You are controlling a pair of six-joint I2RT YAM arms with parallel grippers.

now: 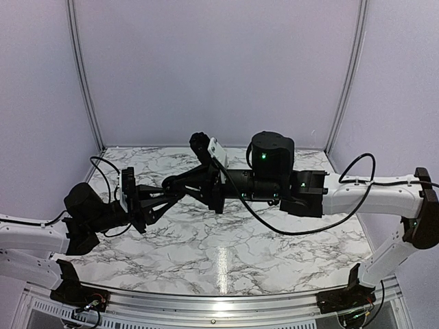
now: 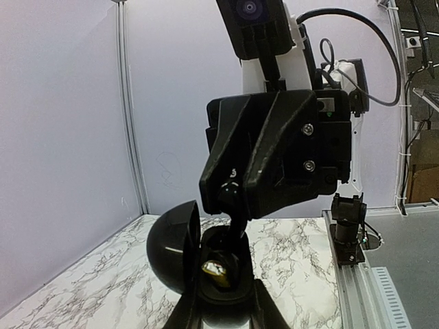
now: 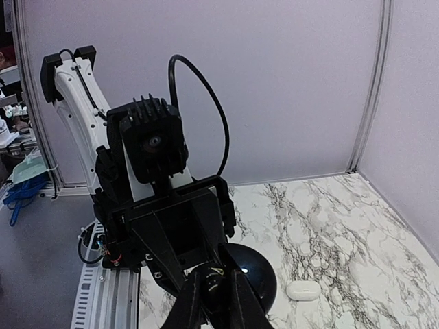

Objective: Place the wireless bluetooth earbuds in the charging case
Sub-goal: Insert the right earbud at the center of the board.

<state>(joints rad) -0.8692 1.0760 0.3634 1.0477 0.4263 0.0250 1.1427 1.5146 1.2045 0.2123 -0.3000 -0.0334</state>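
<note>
Marble tabletop [image 1: 226,253], pale walls: two arms meet over a black charging case [image 2: 175,260].
The case is held clear of the marble with its lid swung open toward 9 o'clock in the left wrist view, and the left gripper [image 2: 223,305] is clamped on its base. From 12 o'clock the right gripper [image 3: 214,275] points down into the open well, fingers slightly apart. They seem to pinch something small. A small white oval case [image 3: 302,290] lies shut on the marble at 4 o'clock of the black one in the right wrist view.
</note>
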